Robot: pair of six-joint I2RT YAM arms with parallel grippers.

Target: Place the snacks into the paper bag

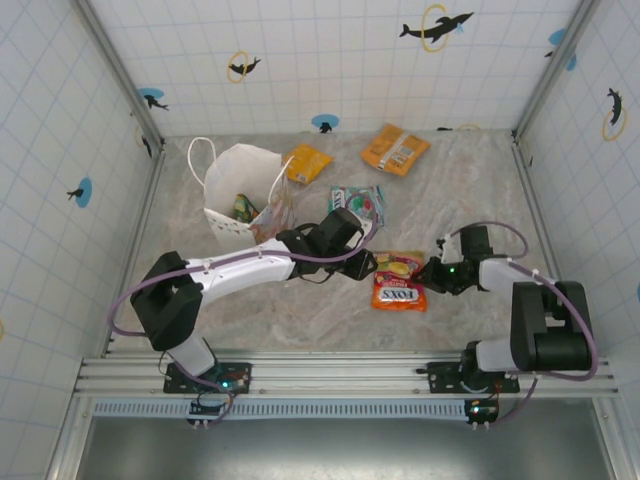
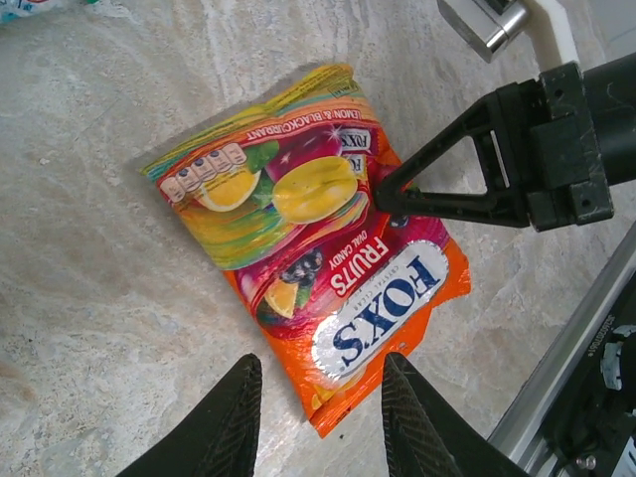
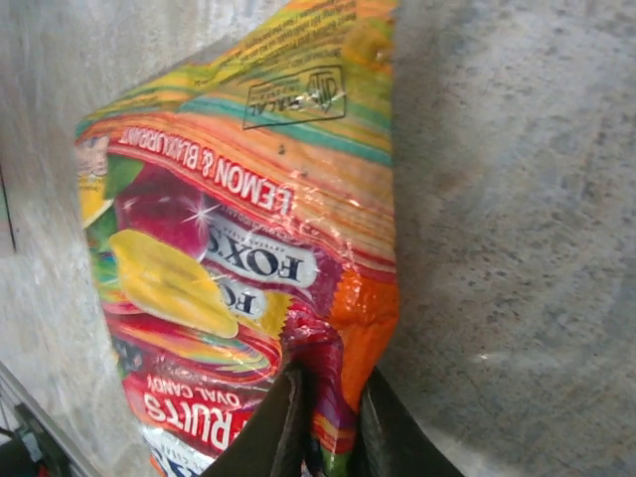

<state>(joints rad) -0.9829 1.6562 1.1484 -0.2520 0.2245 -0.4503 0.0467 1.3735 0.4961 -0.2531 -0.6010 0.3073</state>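
Marbled beige surface [image 1: 470, 200], tiled walls around it. White paper carrier bag with loop handles [image 1: 240, 175] sits back left, mouth open, a few packets showing inside. Large orange-yellow foil packet [image 1: 395, 149] lies flat at the back, right of centre. Smaller orange-yellow foil packet [image 1: 308, 163] lies just right of the bag. Teal foil packet [image 1: 358, 203] lies in front of that, near the left arm's wrist. Red-orange "FOXS" foil candy packet [image 1: 400, 285] [image 2: 308, 229] [image 3: 229, 229] lies flat front centre, between the two tools, well apart from the bag. Left tool [image 1: 365, 265] [image 2: 320, 363] is part open, hovering above the table beside the packet's fruit-picture end. Right tool [image 1: 428, 275] [image 3: 330, 378] is pinched onto the packet's right edge, foil between its fingers [image 3: 283, 427].
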